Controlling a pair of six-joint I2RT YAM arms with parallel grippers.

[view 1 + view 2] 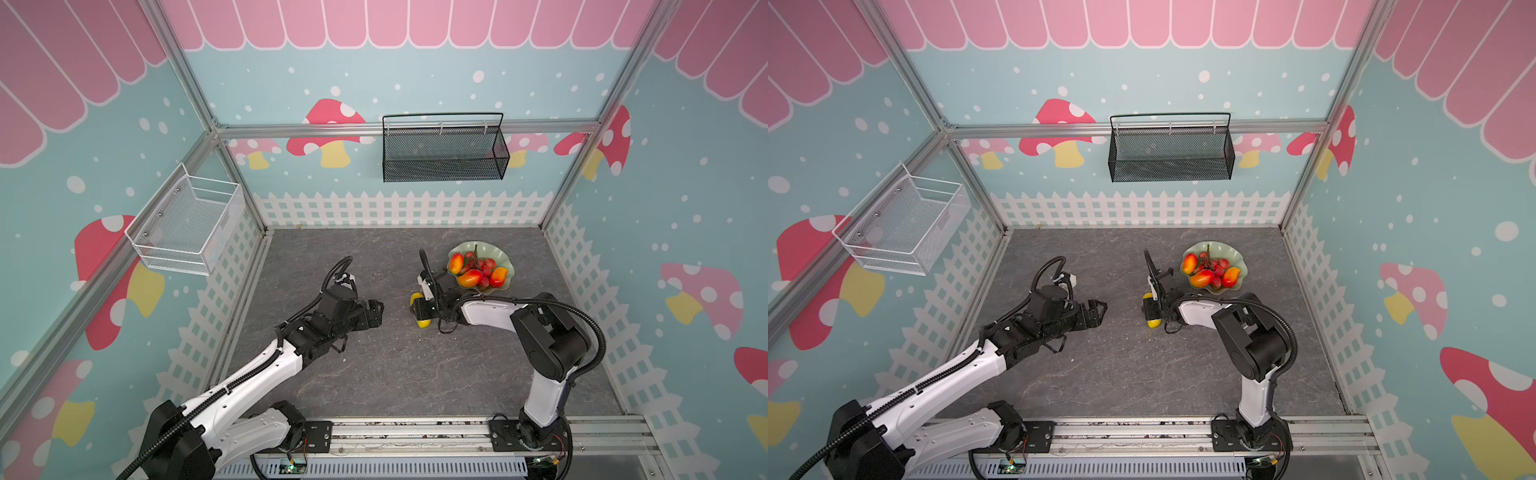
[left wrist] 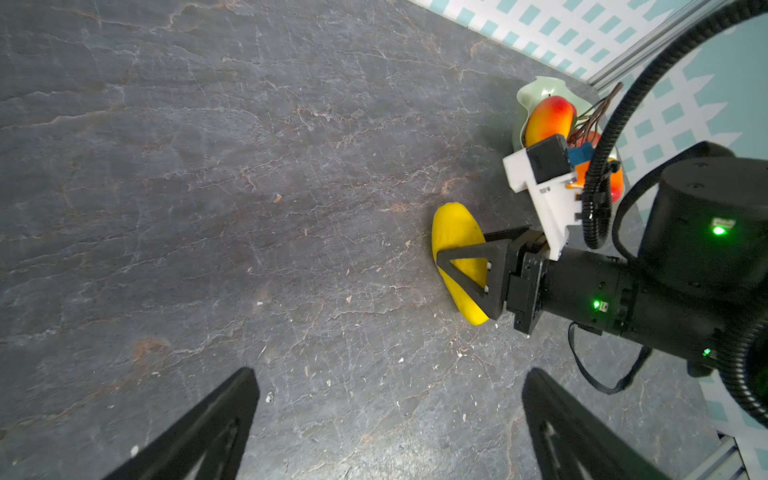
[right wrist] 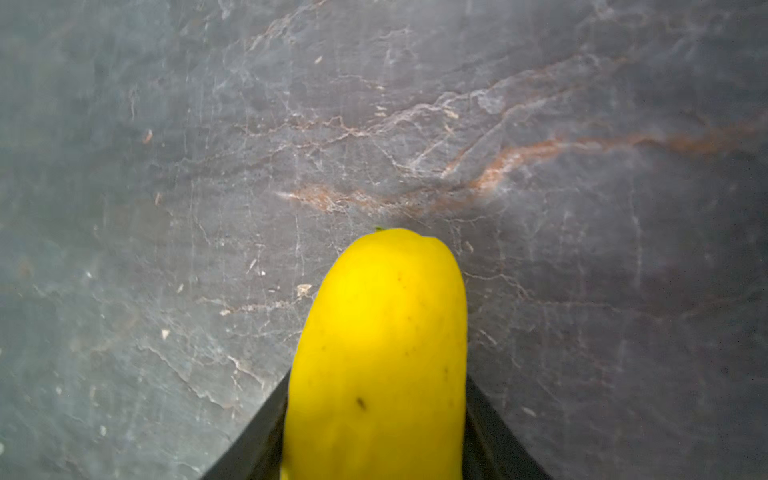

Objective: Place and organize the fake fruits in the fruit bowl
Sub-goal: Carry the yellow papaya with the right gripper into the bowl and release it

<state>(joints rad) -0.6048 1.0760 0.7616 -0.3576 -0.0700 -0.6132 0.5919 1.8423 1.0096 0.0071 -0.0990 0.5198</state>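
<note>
On the left, the left gripper [image 1: 377, 314] is held over bare table [image 1: 374, 374] toward the middle. Its fingers are spread wide and nothing is between them.

Just right of centre, the yellow fruit [image 3: 378, 353] is seen lying on the table, just beside the bowl [image 1: 492, 251]. It is clamped across its middle by the right gripper [image 1: 419, 309], both jaws pressed to its sides and an end left sticking out each way.

Further right, toward the far edge, the bowl is found crowded with three mangoes [image 1: 470, 277] and the red cluster [image 1: 482, 266], whose stem pokes up.

Trouble is easily pictured here. A glossy, curved skin can be lost from a narrow pinch, or swung round in the lift. With so little room left, a mango could be nudged over the shallow rim. The stem could be snagged, or the bowl itself shoved aside by the wrist.
</note>
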